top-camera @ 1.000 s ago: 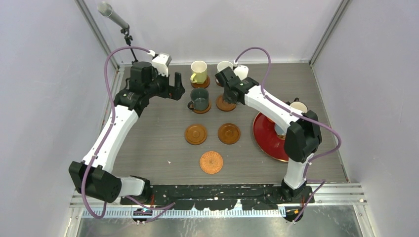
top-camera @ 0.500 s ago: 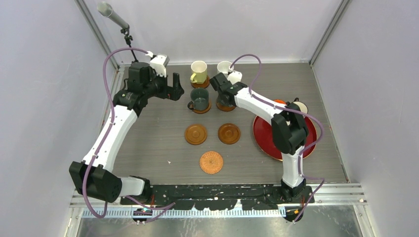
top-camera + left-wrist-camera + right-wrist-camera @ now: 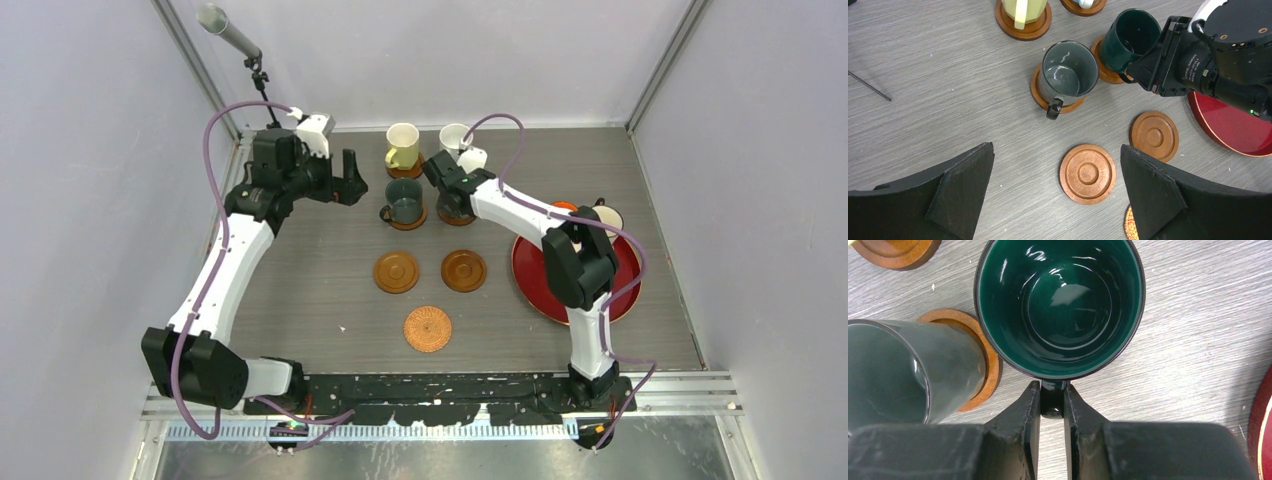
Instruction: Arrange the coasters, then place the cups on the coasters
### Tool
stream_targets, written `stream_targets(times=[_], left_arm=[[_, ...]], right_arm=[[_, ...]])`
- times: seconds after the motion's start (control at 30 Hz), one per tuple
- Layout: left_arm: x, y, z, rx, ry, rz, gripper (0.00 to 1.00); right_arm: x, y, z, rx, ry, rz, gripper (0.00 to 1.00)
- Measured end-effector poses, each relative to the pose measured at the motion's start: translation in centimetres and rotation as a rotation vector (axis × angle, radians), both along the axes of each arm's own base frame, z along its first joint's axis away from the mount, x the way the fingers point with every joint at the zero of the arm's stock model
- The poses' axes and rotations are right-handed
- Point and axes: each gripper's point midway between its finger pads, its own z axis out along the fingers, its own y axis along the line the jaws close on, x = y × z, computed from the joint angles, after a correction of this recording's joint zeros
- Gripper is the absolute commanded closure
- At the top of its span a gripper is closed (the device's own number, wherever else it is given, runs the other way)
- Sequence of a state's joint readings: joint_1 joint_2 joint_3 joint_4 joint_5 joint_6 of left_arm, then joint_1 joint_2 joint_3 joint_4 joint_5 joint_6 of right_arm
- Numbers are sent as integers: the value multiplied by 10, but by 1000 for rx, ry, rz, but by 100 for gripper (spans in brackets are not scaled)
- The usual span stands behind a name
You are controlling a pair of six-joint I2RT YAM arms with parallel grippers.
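A grey wood-grain table (image 3: pixel 310 290) fills the middle of the space. Plain pale lilac walls (image 3: pixel 90 150) rise on 3 of its sides: left, far and right. 2 aluminium posts (image 3: pixel 192 60) stand at its far corners. A grey cylinder (image 3: pixel 228 30) on a thin black stand hangs over its far left corner. A ribbed metal rail (image 3: pixel 690 385) runs along its near edge. The light is soft and even.

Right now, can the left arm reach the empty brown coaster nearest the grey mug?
Probably yes: the left gripper is open, and that coaster lies bare on the table well below it and off to the right, with nothing in between.
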State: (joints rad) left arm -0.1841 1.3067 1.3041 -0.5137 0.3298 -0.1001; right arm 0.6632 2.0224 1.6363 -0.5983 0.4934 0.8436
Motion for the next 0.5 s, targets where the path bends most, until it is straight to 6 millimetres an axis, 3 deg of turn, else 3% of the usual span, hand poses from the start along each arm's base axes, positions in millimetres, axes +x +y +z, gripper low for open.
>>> stream_targets(times=[0.1, 0.33, 0.5], left_arm=[[0, 1, -1, -6, 5, -2, 0], [-1, 3, -4, -13, 14, -3, 0], [-1, 4, -6, -17, 19, -5, 0]], right_arm=[[0, 2, -6, -4, 10, 1, 88], [4, 7, -9, 3, 12, 1, 69], [3, 9, -9, 22, 15, -5, 67]])
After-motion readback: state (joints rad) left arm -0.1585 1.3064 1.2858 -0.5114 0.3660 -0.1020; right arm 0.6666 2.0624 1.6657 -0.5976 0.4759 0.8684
